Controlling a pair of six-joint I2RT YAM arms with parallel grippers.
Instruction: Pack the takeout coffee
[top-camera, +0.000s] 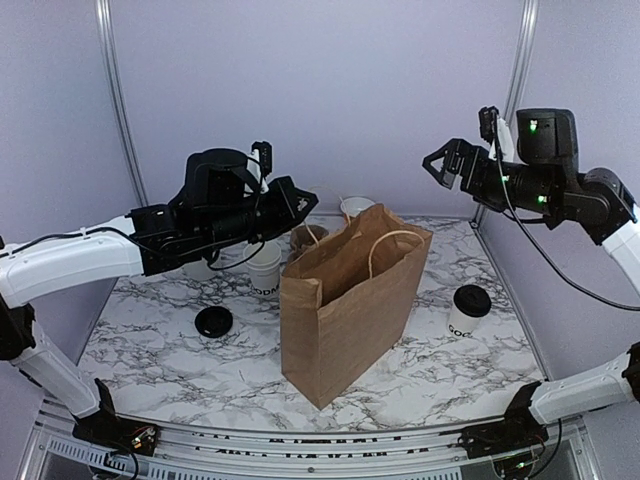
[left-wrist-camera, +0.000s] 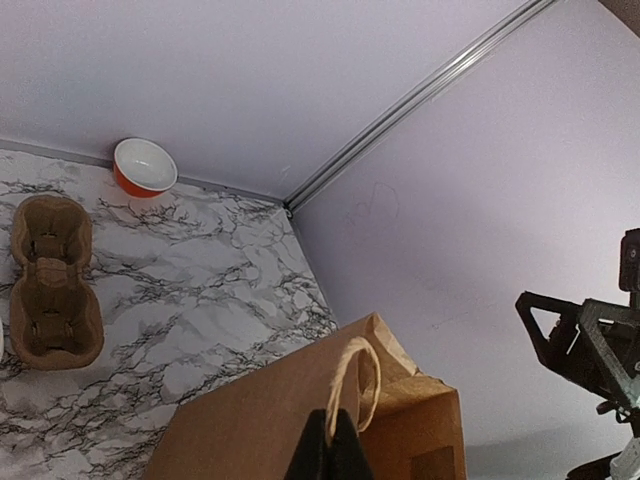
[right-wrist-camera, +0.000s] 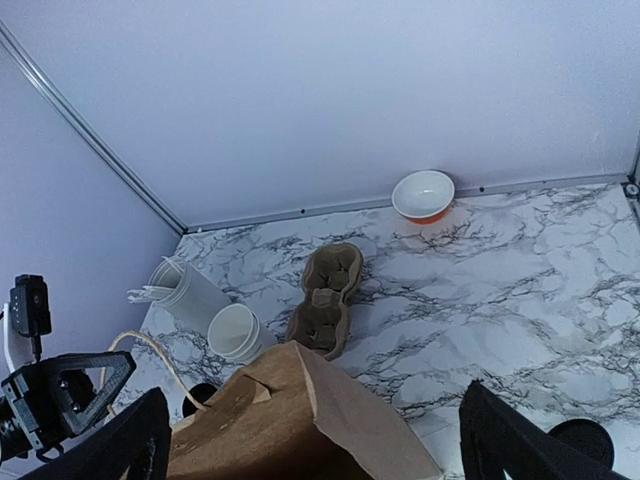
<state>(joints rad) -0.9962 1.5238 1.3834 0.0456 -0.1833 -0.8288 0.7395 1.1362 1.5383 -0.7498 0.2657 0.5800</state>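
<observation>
The takeout coffee (top-camera: 468, 310), a white cup with a black lid, stands on the marble table right of an upright brown paper bag (top-camera: 350, 300). Its lid edge shows at the bottom right of the right wrist view (right-wrist-camera: 582, 440). My left gripper (top-camera: 306, 202) is raised over the bag's far left top and is shut on the bag's twine handle (left-wrist-camera: 362, 385). My right gripper (top-camera: 445, 165) is high above the table's right side, wide open and empty.
A lidless white cup (top-camera: 265, 272) and a loose black lid (top-camera: 213, 321) sit left of the bag. A brown pulp tray (right-wrist-camera: 325, 298), a white canister with sticks (right-wrist-camera: 183, 290) and an orange bowl (right-wrist-camera: 423, 194) stand behind it. Purple walls enclose the table.
</observation>
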